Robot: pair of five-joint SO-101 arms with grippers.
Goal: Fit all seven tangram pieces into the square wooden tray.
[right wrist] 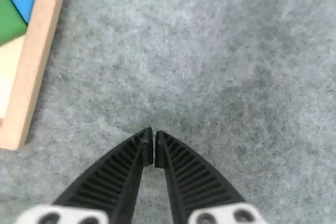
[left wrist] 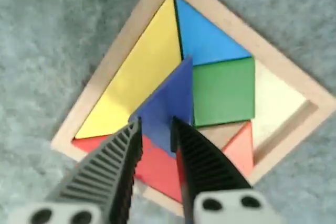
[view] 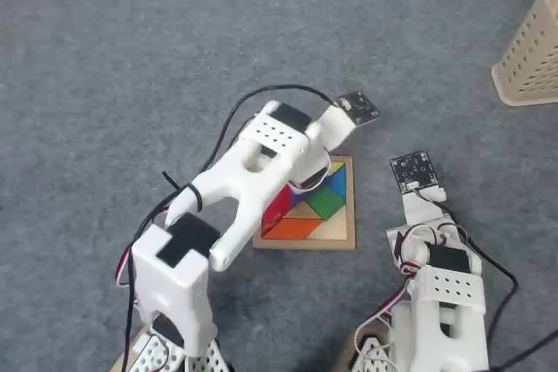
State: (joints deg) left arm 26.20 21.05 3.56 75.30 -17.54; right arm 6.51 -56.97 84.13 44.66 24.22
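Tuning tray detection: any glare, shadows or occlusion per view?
High view: even light, no glare, left arm covers much of the tray. Left wrist view: soft shadow along the tray's inner wall, left claw and blue piece hide its middle. Right wrist view: flat light, no glare on the carpet.

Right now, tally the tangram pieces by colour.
yellow piece: 1
light blue piece: 1
green piece: 1
dark blue piece: 1, held by the left pincer
red piece: 1
orange piece: 1
Total: 6 visible
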